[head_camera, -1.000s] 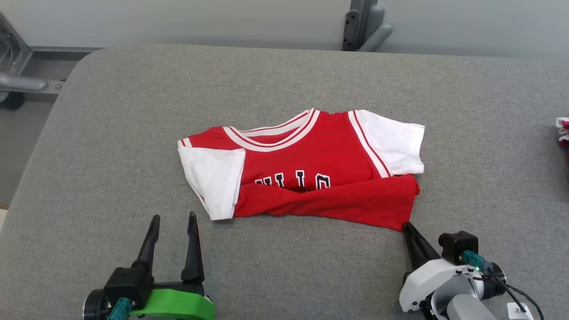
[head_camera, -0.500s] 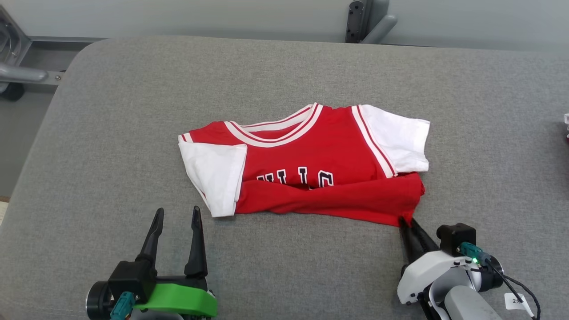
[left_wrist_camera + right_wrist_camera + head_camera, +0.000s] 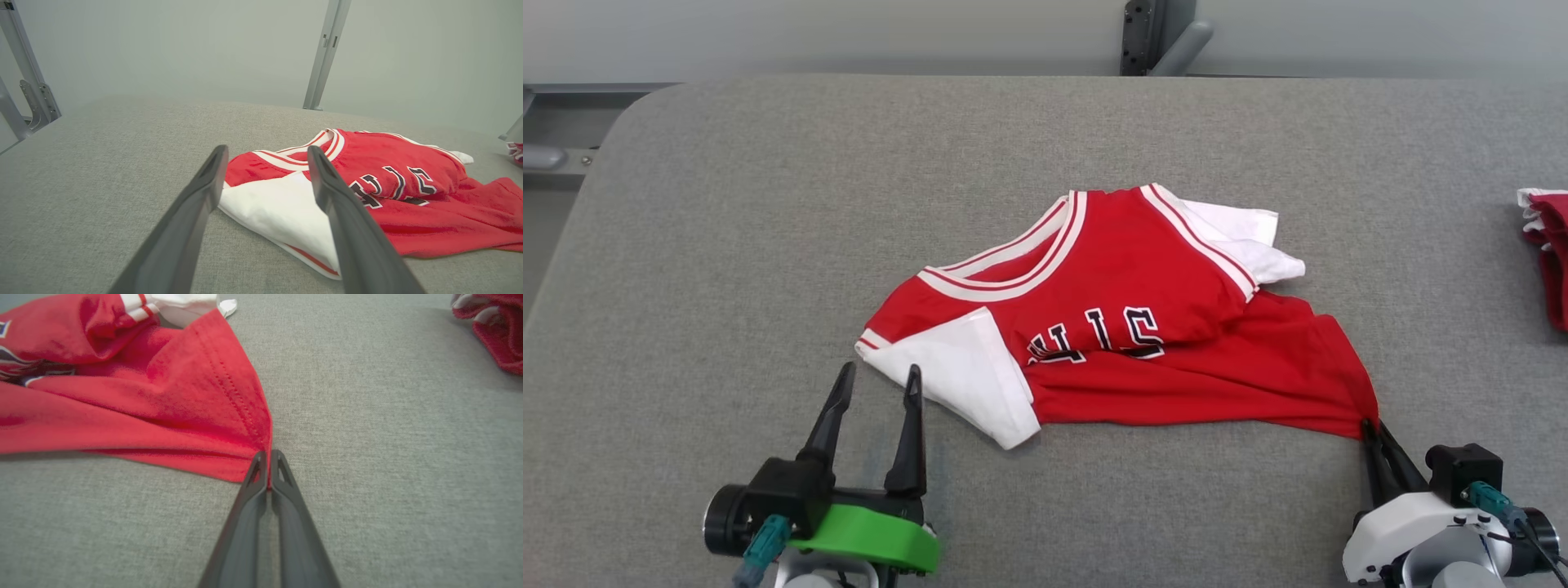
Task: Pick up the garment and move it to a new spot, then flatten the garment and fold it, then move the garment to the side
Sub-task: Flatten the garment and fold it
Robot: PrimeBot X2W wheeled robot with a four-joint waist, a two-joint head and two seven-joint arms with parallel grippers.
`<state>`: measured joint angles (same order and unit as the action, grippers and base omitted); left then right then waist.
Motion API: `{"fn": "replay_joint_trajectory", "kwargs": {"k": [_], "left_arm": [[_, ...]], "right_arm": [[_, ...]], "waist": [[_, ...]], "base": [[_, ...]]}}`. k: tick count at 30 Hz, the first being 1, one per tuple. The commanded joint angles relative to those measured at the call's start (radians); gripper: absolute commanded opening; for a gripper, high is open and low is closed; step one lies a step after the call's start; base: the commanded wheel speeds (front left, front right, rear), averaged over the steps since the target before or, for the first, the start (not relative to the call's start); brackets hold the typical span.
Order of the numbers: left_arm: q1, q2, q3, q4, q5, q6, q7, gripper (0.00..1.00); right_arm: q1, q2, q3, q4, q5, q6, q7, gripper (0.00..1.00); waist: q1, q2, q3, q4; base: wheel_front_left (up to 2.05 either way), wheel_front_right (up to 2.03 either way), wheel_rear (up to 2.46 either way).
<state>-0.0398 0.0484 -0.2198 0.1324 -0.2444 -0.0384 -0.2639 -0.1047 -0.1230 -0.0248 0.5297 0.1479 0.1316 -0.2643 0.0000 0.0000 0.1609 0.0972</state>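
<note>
The red jersey lies loosely folded mid-way across the bench. The right pincer pinches its hem corner, and the left pincer is spread, empty. Moving it aside likely remains.

garment: being supported at the middle of the table
left gripper: being held at the near edge of the garment's left sleeve
right gripper: being pressed onto the garment's near right corner
second garment: being supported at the table's right edge, well apart
</note>
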Motion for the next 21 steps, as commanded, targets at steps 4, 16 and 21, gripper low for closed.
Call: {"fn": "replay_joint_trajectory", "kwargs": {"k": [4,16,21], "left_arm": [[-0.099,0.004,-0.039,0.088,0.055,-0.039,0.001,1.00],[-0.511,0.051,-0.171,0.624,0.253,-0.062,0.080,1.00],[-0.606,0.066,-0.234,0.738,0.267,-0.084,0.119,1.00]], "right_arm": [[0.013,-0.017,0.008,-0.016,-0.008,-0.002,0.000,0.00],[-0.038,-0.010,0.089,-0.002,0.003,-0.001,0.000,0.00],[-0.043,-0.018,0.101,-0.002,0.013,-0.001,0.001,0.00]], "waist": [[0.0000,0.0000,0.025,-0.032],[0.0000,0.0000,0.057,-0.079],[0.0000,0.0000,0.060,-0.093]], "base": [[0.00,0.00,0.00],[0.00,0.00,0.00],[0.00,0.00,0.00]]}}
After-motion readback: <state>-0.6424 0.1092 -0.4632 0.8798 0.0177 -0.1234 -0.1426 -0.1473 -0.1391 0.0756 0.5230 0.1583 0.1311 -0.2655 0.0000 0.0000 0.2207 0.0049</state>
